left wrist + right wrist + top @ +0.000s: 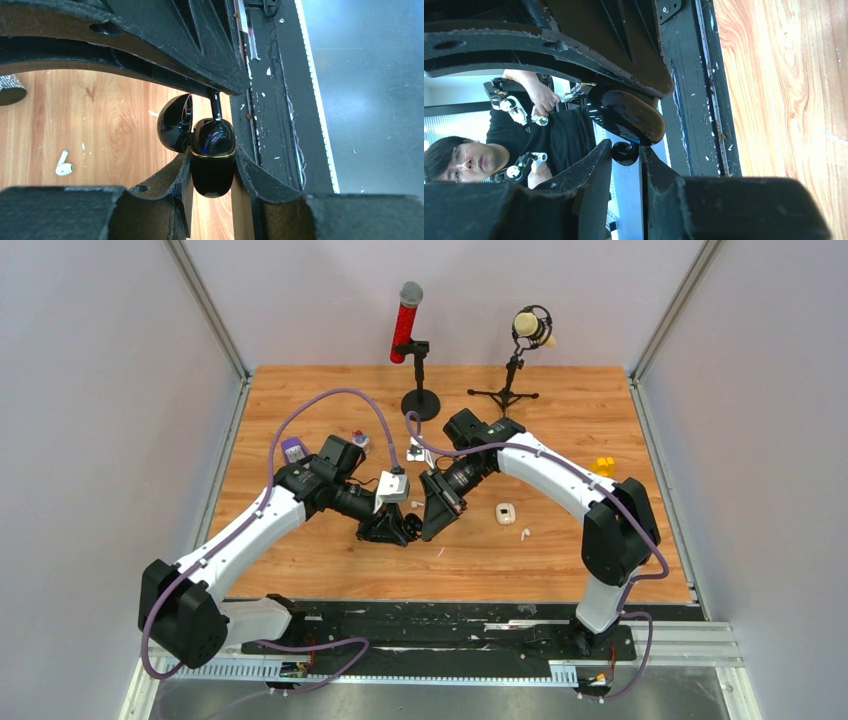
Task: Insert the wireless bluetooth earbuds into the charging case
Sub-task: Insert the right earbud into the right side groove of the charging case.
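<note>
Lower left of the left wrist view: loose white bud (64,166) on the wooden table (110,115). Centre: left gripper (213,167) clamped on an open black case (212,140), lid (172,122) swung left. Just above, black bud (216,106) at the case mouth, pinched tight by the right gripper (626,154). Risk of jamming at the mouth from slight tilt, of twisting the case loose from hard pushing, of a drop from early release.

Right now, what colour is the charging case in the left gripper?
The charging case is glossy black with a thin gold band; left wrist view shows it best.
</note>
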